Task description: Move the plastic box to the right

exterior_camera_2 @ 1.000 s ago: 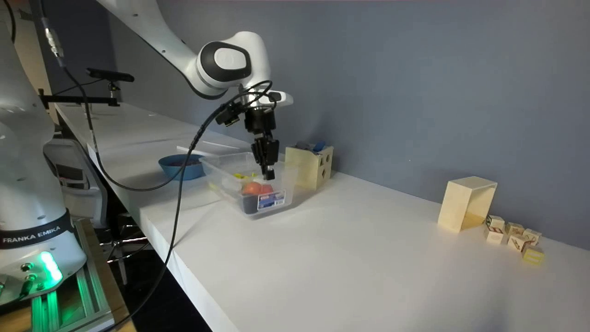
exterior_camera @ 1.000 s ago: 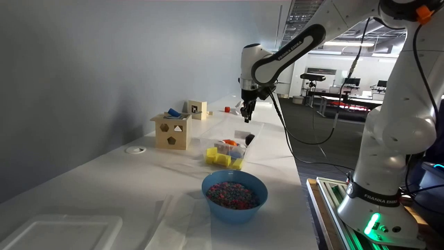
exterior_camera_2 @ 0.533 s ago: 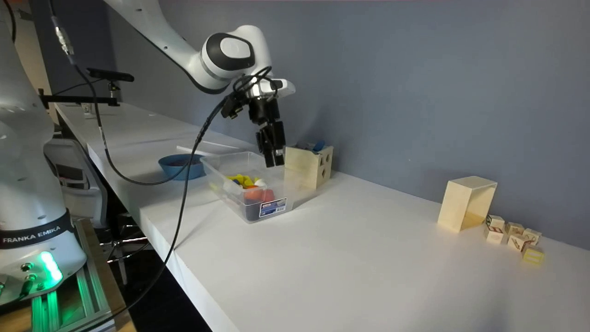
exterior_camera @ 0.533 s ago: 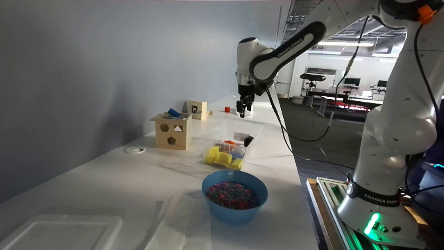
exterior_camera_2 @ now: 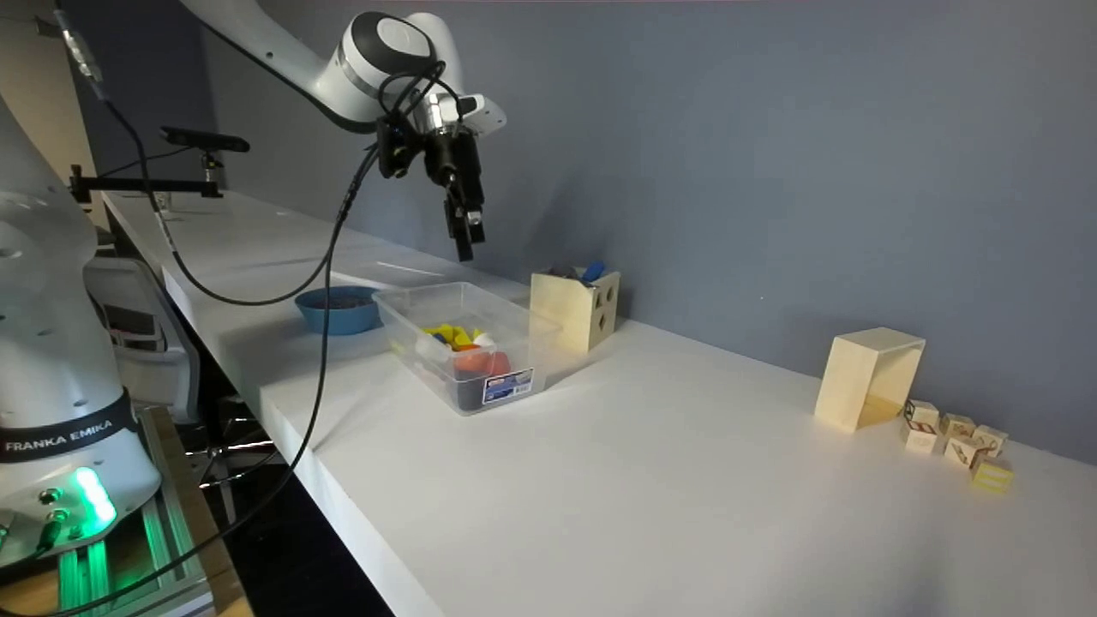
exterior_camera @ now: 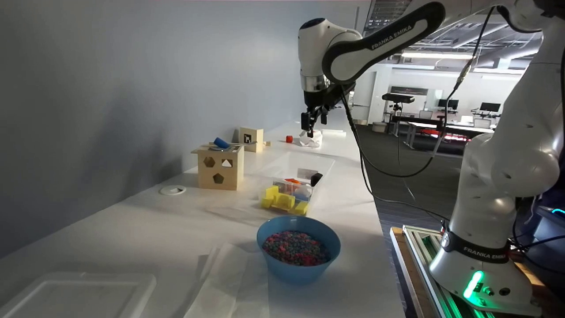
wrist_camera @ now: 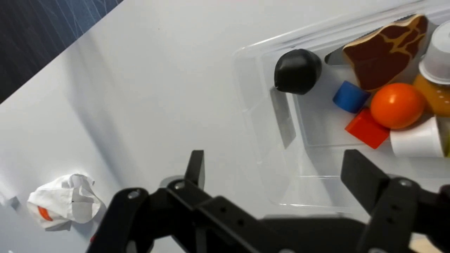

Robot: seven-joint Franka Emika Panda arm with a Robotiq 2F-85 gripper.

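The gripper [wrist_camera: 274, 154] hangs over the table [exterior_camera_2: 686, 497], jaws spread wide, apart from the plastic box [exterior_camera_2: 433, 368]. In an exterior view, the plastic box stands between the blue bowl [exterior_camera_2: 351, 320] at left and the holed wooden box [exterior_camera_2: 566, 310] at right.

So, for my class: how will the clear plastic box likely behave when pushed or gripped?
The plastic box is low and broad, so it would probably slide rather than tip. Its see-through walls look thin and may flex if pinched. The round orange piece inside might roll.
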